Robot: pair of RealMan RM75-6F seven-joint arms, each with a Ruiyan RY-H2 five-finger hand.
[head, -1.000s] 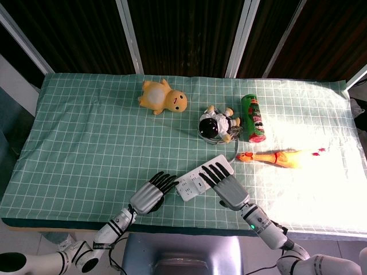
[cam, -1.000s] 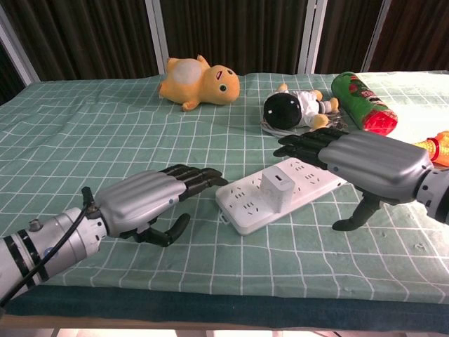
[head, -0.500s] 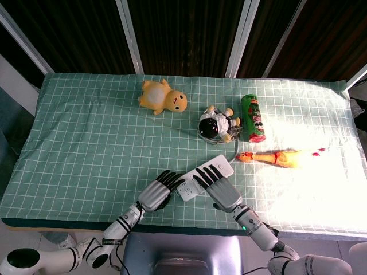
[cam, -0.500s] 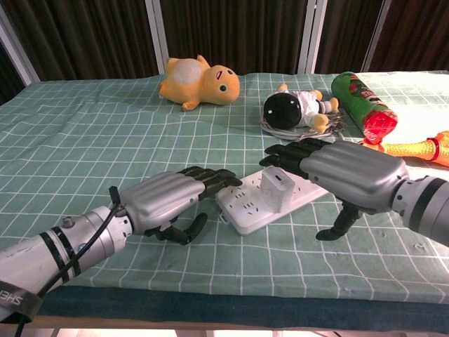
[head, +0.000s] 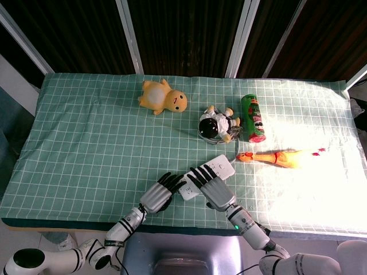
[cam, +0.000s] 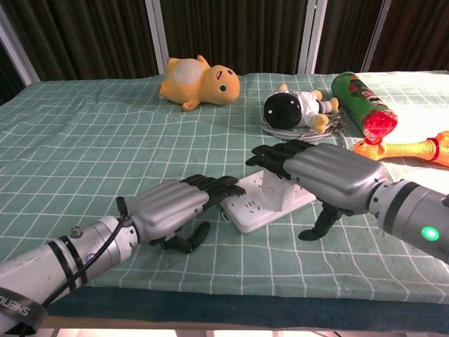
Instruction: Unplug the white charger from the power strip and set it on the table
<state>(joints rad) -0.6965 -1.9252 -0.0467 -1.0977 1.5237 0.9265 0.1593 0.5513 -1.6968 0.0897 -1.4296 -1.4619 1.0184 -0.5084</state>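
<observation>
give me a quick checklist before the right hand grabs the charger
1. Charger seated in the strip: ok, plugged in and upright.
2. Right hand over the charger: ok, fingers reach above it.
3. Right hand grips the charger: not ok, fingers apart.
4. Left hand bracing the strip: cannot tell, fingertips at its near end, contact unclear.
5. Free table to set it down: ok, bare cloth left of the strip.

My table (head: pixel 86 132) wears a green checked cloth. On it lie a yellow plush animal (head: pixel 163 97), an astronaut doll (head: pixel 217 122), a green can (head: pixel 253 118), a rubber chicken (head: pixel 280 157) and the power strip (head: pixel 213 171).
</observation>
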